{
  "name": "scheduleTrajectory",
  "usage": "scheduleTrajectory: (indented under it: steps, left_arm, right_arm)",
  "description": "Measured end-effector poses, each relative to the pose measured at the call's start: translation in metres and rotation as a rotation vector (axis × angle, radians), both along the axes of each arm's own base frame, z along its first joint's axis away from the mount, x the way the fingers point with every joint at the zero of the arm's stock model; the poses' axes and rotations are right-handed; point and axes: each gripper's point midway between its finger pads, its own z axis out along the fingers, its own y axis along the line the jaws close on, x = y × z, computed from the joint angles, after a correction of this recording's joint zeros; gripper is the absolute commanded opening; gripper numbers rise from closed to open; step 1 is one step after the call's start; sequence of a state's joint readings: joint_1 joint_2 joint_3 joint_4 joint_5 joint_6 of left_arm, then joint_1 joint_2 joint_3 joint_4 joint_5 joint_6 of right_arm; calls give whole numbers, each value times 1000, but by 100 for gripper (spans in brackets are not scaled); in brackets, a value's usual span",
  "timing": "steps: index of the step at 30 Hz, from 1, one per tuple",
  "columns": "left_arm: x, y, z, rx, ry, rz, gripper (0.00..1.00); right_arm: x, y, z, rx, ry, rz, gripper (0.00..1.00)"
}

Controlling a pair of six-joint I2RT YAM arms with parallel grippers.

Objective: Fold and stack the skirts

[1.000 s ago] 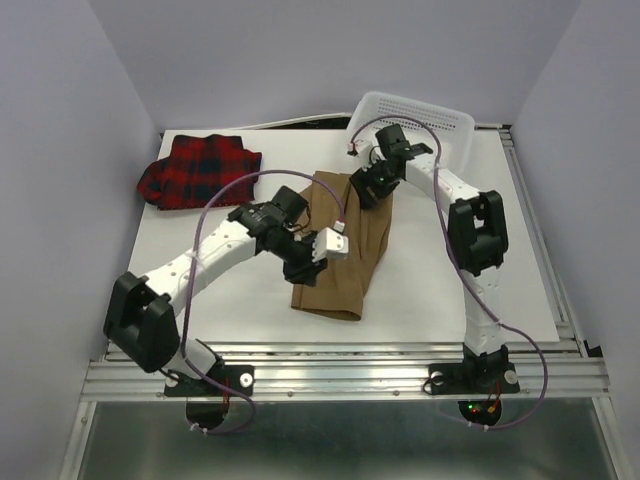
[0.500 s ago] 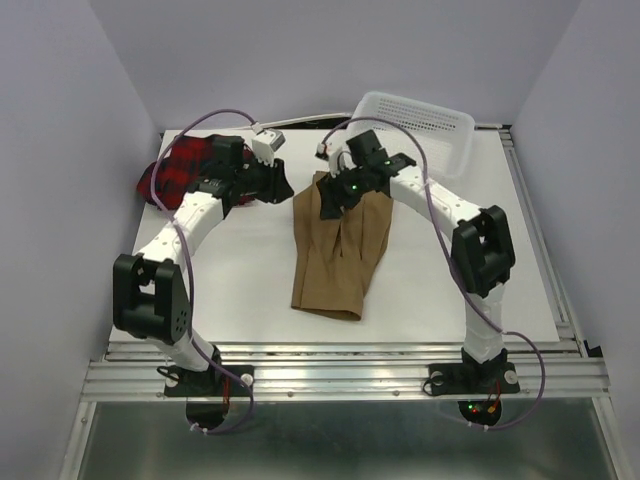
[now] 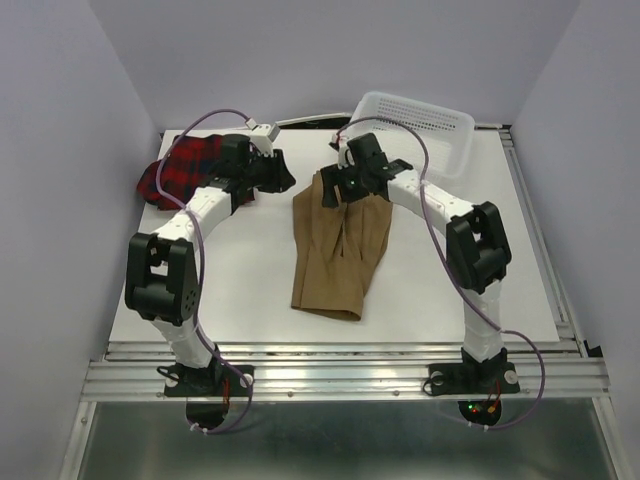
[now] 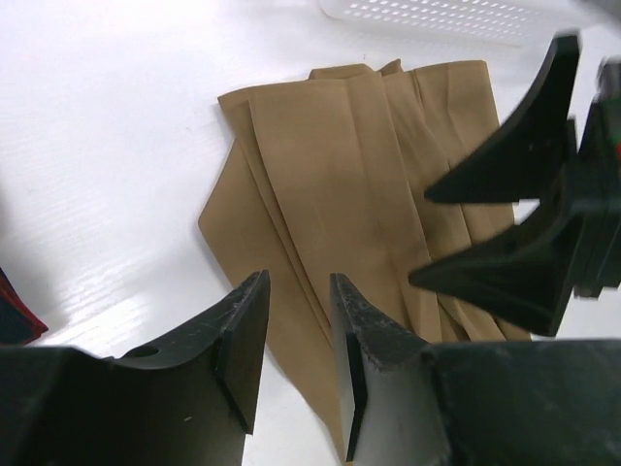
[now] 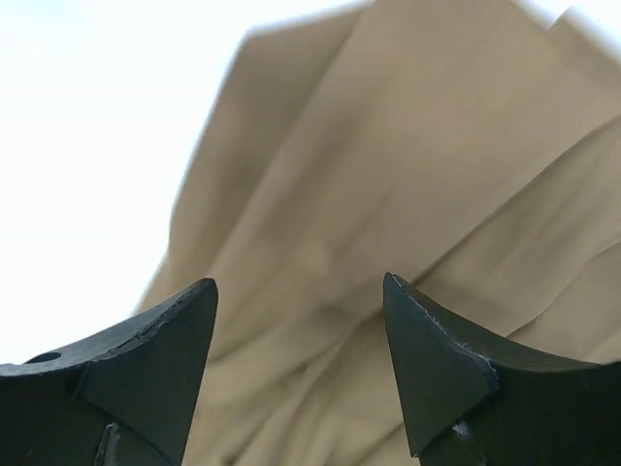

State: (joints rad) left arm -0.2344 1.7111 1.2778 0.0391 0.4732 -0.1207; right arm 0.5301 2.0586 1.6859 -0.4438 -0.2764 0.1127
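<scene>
The tan-brown skirt (image 3: pixel 340 250) lies flat and pleated in the middle of the table, its narrow end pointing to the near side. The red-and-black plaid skirt (image 3: pixel 175 172) lies bunched at the far left, partly hidden behind my left arm. My left gripper (image 3: pixel 288 181) hovers just left of the tan skirt's (image 4: pixel 340 146) far left corner. Its fingers (image 4: pixel 243 330) stand a narrow gap apart with nothing between them. My right gripper (image 3: pixel 330 195) is open above the tan skirt's (image 5: pixel 408 146) far edge. Nothing is between its fingertips (image 5: pixel 199 301).
A white mesh basket (image 3: pixel 430 118) stands at the far right edge, close behind my right arm. In the left wrist view its rim (image 4: pixel 437 15) runs along the top and my right gripper's black fingers (image 4: pixel 505 223) sit at the right.
My left arm swung from over the tan skirt's middle to the far left, then reached toward that skirt's far left corner. My right gripper slid left along the skirt's far edge.
</scene>
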Motion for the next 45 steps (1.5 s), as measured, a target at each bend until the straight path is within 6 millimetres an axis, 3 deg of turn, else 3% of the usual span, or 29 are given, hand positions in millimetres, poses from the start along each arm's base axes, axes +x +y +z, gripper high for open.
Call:
scheduleTrajectory:
  steps: [4, 6, 8, 11, 14, 15, 16, 18, 21, 26, 32, 35, 36, 37, 39, 43, 44, 45]
  left_arm:
    - [-5, 2, 0, 3, -4, 4, 43]
    - [-8, 4, 2, 8, -13, 7, 43]
    - [-8, 5, 4, 11, -21, 12, 43]
    - [-8, 7, 9, 12, -38, 18, 43]
    - [-8, 11, 12, 12, -45, 27, 43]
    - [-8, 11, 13, 12, -49, 28, 43]
    - [-7, 12, 13, 12, -51, 31, 43]
    - [-7, 14, 12, 13, -49, 35, 43]
    - [-6, 17, 11, 13, -47, 41, 43]
    - [-9, 18, 5, 14, -40, 43, 43]
    - [-11, 18, 7, 13, -45, 41, 43]
    - [-13, 18, 11, 10, -55, 36, 44]
    - [-15, 18, 12, 7, -60, 32, 45]
    - [-17, 19, 12, 5, -59, 31, 45]
    - [-24, 21, 12, -3, -58, 21, 48]
    - [-35, 24, 18, -34, -66, -14, 54]
    - [-37, 30, 23, -37, -80, -12, 55]
    - [-41, 32, 26, -25, -99, -37, 56]
  right_arm:
    - [47, 13, 34, 46, -135, -88, 70]
    - [67, 16, 37, 47, -178, -134, 69]
    - [80, 16, 28, 34, -190, -167, 70]
    - [93, 12, -3, -21, -172, -218, 70]
    - [88, 2, -40, -94, -109, -235, 50]
    - [86, 0, -50, -111, -91, -236, 31]
    - [84, -1, -56, -120, -78, -237, 22]
    - [81, -2, -65, -134, -58, -238, 9]
    - [79, 1, -66, -120, -42, -230, 3]
    - [76, 14, -57, -54, -20, -193, 7]
    - [78, 45, -20, 69, -32, -156, 29]
    - [74, 61, -8, 125, -28, -137, 26]
    - [71, 65, -7, 140, -16, -130, 19]
    - [68, 69, -6, 156, -1, -123, 17]
    - [60, 77, -5, 195, 41, -108, 19]
    - [39, 98, 4, 316, 145, -30, 32]
    - [33, 101, 4, 341, 172, -5, 45]
    - [30, 101, 3, 352, 186, 8, 50]
